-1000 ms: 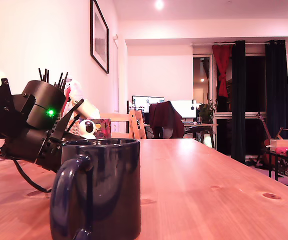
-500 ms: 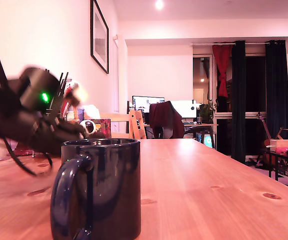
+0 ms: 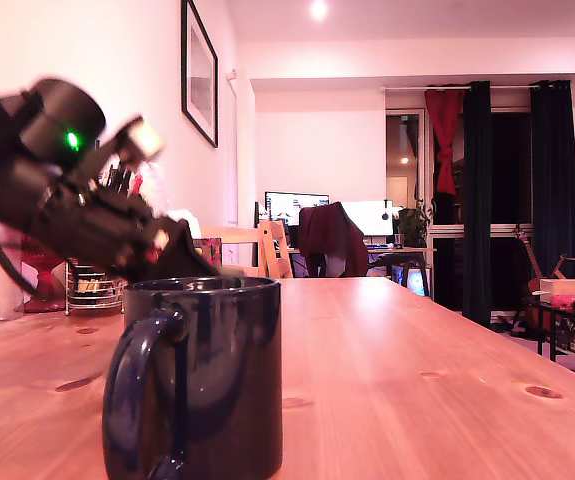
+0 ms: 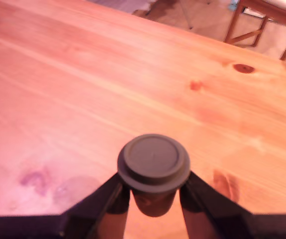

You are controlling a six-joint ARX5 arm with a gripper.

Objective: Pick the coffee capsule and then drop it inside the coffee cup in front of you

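Capsule [image 4: 153, 162] clamped in gripper [image 4: 152, 201] above knotty pine table [image 4: 83, 89], seemingly behind mug [image 3: 202, 375].

Arm [image 3: 62, 200] mostly black, chunky round motor housing, green LED lit, black cable hanging off. Gripper [image 4: 152, 201] fingers black, tapered.

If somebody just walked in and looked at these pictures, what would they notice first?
Probably the big dark coffee cup, right up close at the front of the wooden table in the exterior view. Just behind it, on that view's left, the black robot gripper tilts down toward the cup's rim. In the wrist view, its jaws are clamped on the coffee capsule, whose round flat top faces the camera above the bare tabletop.
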